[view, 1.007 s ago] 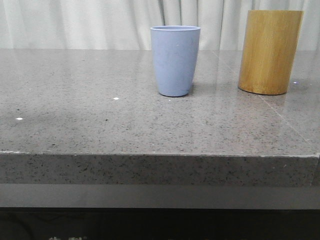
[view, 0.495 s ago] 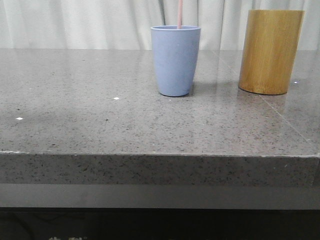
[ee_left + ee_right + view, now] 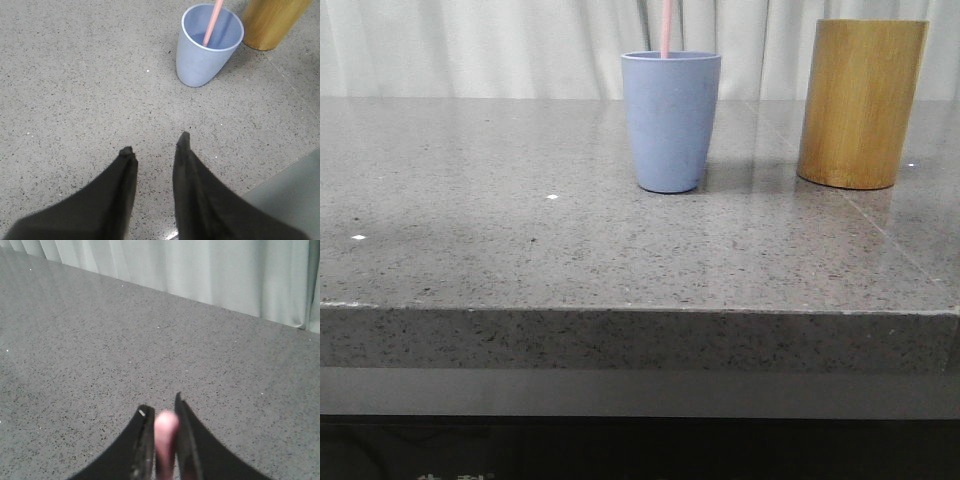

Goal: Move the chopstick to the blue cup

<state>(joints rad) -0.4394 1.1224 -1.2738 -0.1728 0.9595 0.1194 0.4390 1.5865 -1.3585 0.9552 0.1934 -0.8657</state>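
Note:
The blue cup [image 3: 671, 121] stands upright on the grey stone table; it also shows in the left wrist view [image 3: 207, 45]. A pinkish chopstick [image 3: 665, 28] stands in it and rises out of the top of the front view; in the left wrist view the chopstick [image 3: 213, 22] leans inside the cup. My right gripper [image 3: 162, 412] is shut on the chopstick's blurred pink end [image 3: 166, 432]. My left gripper [image 3: 156, 143] is open and empty, over bare table a short way from the cup. Neither gripper shows in the front view.
A taller yellow-brown bamboo cylinder [image 3: 861, 103] stands to the right of the blue cup, also in the left wrist view [image 3: 274, 21]. The table's front edge [image 3: 640, 310] runs across the front view. Pale curtains [image 3: 470, 45] hang behind.
Two seconds ago no chopstick showed above the cup. It came down into the cup and has since shifted slightly left.

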